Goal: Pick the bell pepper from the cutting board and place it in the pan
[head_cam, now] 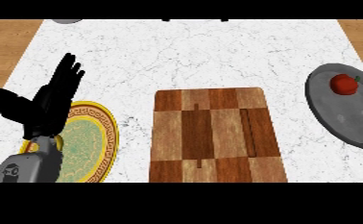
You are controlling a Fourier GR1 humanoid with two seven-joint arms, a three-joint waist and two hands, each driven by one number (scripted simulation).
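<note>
While the white marbled counter (pixel 212 55) fills most of the view, strips of brown wood are seen beyond its left and right edges.

Wooden cutting board (pixel 218 136) is noted at the middle of the near edge. It is chequered in light and dark blocks, laid flat and squared to the counter.

Grey round pan (pixel 337 117) is found at the right edge, partly cut off by the view's border and set well apart from the board.

Round plate (pixel 110 131), with a gold-patterned rim and pale green centre, is placed at the near left corner. Its left part is covered by the arm.

Grey left forearm (pixel 32 168) is seen entering from the lower left, over the plate.

Black left hand (pixel 51 100) is held above the plate's left side. Fingers are straightened and pointed toward the far edge, with the thumb spread to the left. Nothing is grasped. The hand is seen well apart from both board and pan.

Red bell pepper (pixel 344 84) is recorded inside the pan, on its far part, off the cutting board. A small green stem is shown at its upper right.

Small grey rounded thing (pixel 67 20) is glimpsed at the far left corner, mostly cut off. What it is cannot be told.
</note>
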